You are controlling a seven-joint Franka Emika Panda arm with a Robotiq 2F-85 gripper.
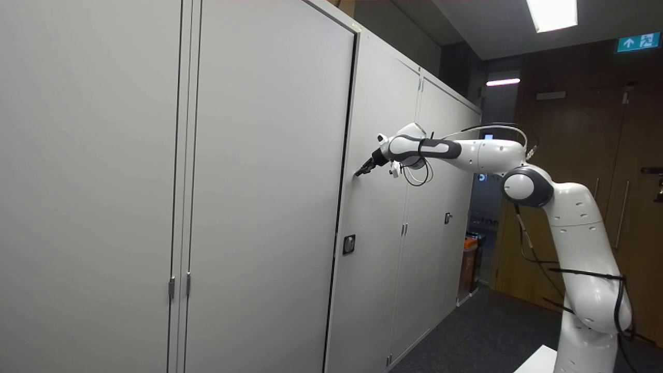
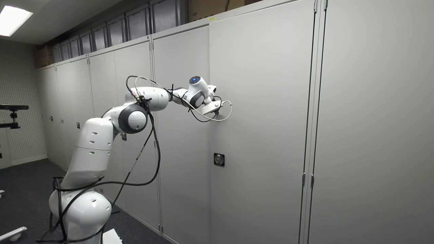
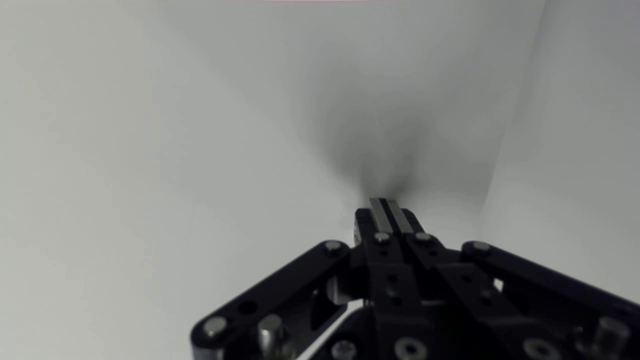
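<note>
Grey cabinet door (image 1: pixel 375 207) stands just ahead of the clenched pincer (image 3: pixel 388 214); contact unclear.

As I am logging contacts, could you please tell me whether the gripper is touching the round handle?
No, in an exterior view the gripper is at the cabinet door, clearly above the round handle.

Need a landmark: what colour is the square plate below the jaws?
Black square plate, clearest in an exterior view.

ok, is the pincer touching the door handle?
Apart. An exterior view shows it plainly: the pincer is well above the handle, with cabinet door showing between them.
</note>
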